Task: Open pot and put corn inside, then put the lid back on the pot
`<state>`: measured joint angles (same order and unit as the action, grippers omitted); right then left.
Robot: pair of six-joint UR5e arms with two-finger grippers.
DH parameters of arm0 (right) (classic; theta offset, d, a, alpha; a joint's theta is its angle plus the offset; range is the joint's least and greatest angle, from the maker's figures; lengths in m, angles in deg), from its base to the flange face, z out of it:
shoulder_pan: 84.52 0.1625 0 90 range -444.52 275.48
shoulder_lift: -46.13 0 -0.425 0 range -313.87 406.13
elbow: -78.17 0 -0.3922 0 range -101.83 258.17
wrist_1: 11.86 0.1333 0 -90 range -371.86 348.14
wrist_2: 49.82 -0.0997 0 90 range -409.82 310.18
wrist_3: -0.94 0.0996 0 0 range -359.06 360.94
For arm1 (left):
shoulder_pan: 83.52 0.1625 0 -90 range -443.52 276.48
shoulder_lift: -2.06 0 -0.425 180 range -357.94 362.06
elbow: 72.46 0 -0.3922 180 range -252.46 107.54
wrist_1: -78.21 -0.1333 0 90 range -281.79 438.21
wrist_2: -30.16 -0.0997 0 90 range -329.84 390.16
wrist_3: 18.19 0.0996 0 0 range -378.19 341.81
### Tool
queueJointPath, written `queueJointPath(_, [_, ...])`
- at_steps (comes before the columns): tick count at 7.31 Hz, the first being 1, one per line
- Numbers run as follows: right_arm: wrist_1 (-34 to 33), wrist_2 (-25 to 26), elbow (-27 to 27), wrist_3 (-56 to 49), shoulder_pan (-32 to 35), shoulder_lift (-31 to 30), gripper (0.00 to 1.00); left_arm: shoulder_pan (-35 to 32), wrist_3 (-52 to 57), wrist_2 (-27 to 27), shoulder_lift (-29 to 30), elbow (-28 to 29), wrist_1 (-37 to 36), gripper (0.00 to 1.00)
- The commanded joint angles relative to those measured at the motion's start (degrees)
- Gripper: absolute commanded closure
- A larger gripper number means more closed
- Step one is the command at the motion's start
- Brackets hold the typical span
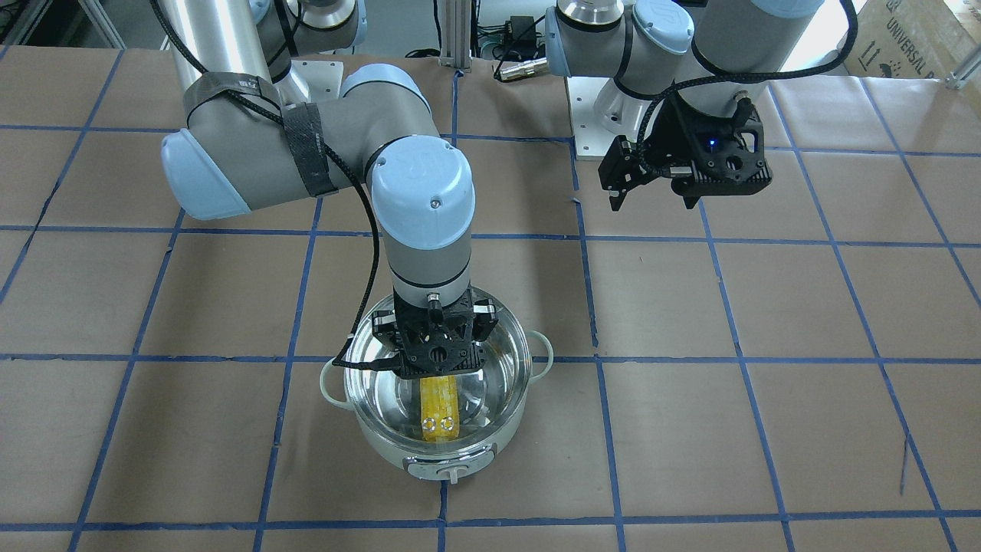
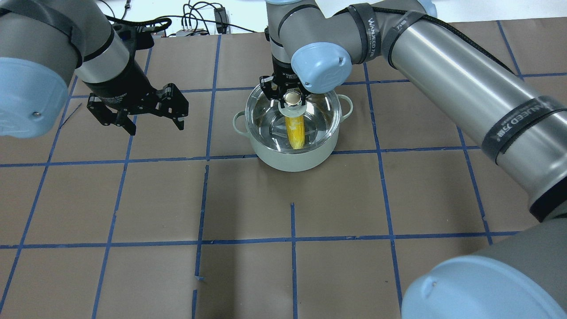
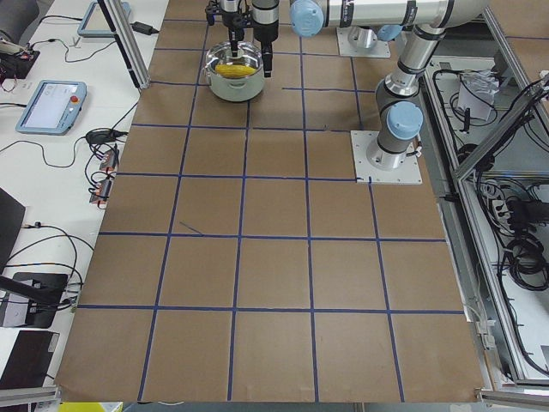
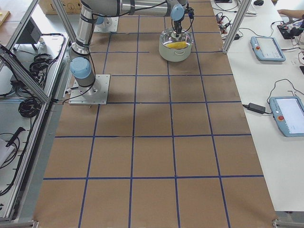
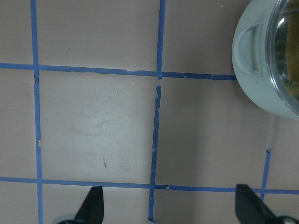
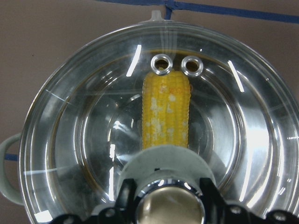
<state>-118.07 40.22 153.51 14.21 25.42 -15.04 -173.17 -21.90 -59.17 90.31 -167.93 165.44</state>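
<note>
The pale mint pot stands on the brown table, its front knob toward the operators' side. The clear glass lid sits on its rim. The yellow corn lies inside and shows through the glass in the right wrist view. My right gripper is straight above the pot, its fingers closed on the lid's beige knob. My left gripper hovers open and empty over bare table to the pot's left. The pot's side handle shows in the left wrist view.
The table is brown paper with a grid of blue tape. The arms' base plates are at the robot's side. In the side views, tablets and cables lie on white benches beyond the table's edges.
</note>
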Motion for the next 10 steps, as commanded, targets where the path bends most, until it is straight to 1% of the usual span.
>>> queueJointPath(1, [0.13, 0.05, -0.01, 0.27, -0.08, 0.0, 0.54, 0.01, -0.24, -0.32, 0.08, 0.28, 0.04, 0.0])
queueJointPath(2, [0.04, 0.13, -0.62, 0.53, -0.17, 0.0, 0.25, 0.09, -0.24, -0.14, 0.08, 0.28, 0.04, 0.0])
queueJointPath(3, [0.04, 0.13, -0.89, 0.62, -0.25, 0.0, 0.1, 0.1, -0.33, -0.06, 0.17, 0.28, -0.04, 0.0])
queueJointPath(4, [-0.13, 0.05, -1.24, 0.36, -0.95, -0.17, 0.01, 0.1, -0.42, -0.14, 0.26, 0.28, -0.04, 0.0])
queueJointPath(5, [1.17, -0.04, -2.99, -0.42, -4.53, -0.87, 0.0, 0.18, -0.42, -0.06, 0.34, 0.2, 0.04, 0.0])
queueJointPath(6, [7.71, -3.17, -5.27, -3.82, -8.39, -1.66, 0.0, 0.18, -0.42, -0.14, 0.0, 0.02, 0.31, 0.0])
queueJointPath(7, [10.91, -3.82, -5.2, -9.17, -11.65, -3.5, 0.0, 0.18, -0.51, -0.49, -0.44, -0.33, 0.4, 0.0])
queueJointPath(8, [12.42, -3.91, -4.59, -11.83, -14.55, -5.87, 0.0, 0.27, -0.42, -0.84, 0.08, -0.59, 0.57, 0.0])
queueJointPath(9, [20.96, -2.95, -2.76, -13.51, -15.71, -11.02, 0.0, 0.27, -0.42, -0.76, -0.01, -1.03, 0.57, 0.0])
queueJointPath(10, [25.31, -3.12, -2.04, -15.44, -18.42, -15.42, 0.0, 0.36, -0.42, -0.58, 0.17, -1.03, 0.57, 0.0])
